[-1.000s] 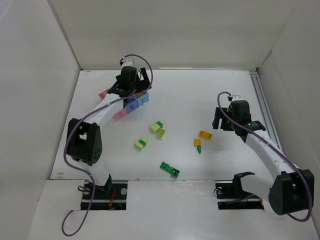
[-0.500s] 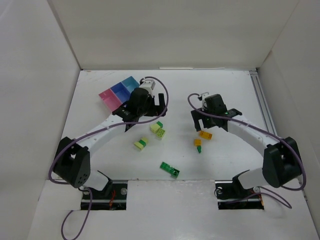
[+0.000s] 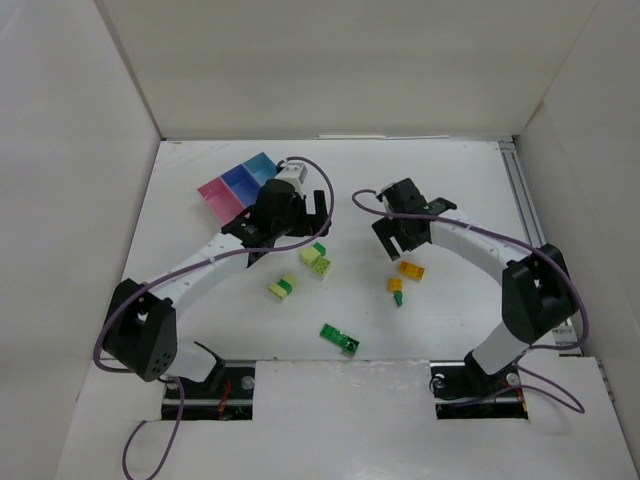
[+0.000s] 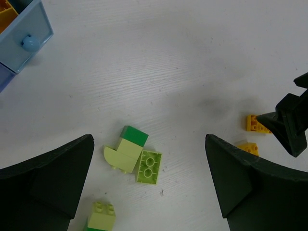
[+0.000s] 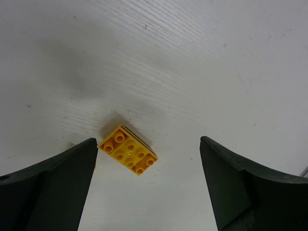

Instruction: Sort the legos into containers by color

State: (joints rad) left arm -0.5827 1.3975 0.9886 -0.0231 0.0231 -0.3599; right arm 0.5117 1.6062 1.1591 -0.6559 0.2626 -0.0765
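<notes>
Loose legos lie mid-table: a lime and green cluster (image 3: 318,258), a pale yellow-and-green one (image 3: 283,288), two orange ones (image 3: 411,269) (image 3: 396,285), a tiny dark green piece (image 3: 398,298) and a dark green brick (image 3: 341,339). The pink and blue containers (image 3: 240,180) sit at the back left. My left gripper (image 3: 290,232) hovers open over the lime brick (image 4: 148,167) and the green-topped pale piece (image 4: 126,149), holding nothing. My right gripper (image 3: 400,240) hangs open above an orange brick (image 5: 128,155), which lies nearer its left finger.
A light blue bin (image 4: 24,33) with something orange inside shows at the top left of the left wrist view. The right arm's dark finger (image 4: 288,125) reaches in near two orange bricks (image 4: 257,123). White walls enclose the table on three sides.
The left arm has come away from the containers to above the lime and green bricks. The right arm has swung left and now hangs over the orange brick. No brick has moved.
</notes>
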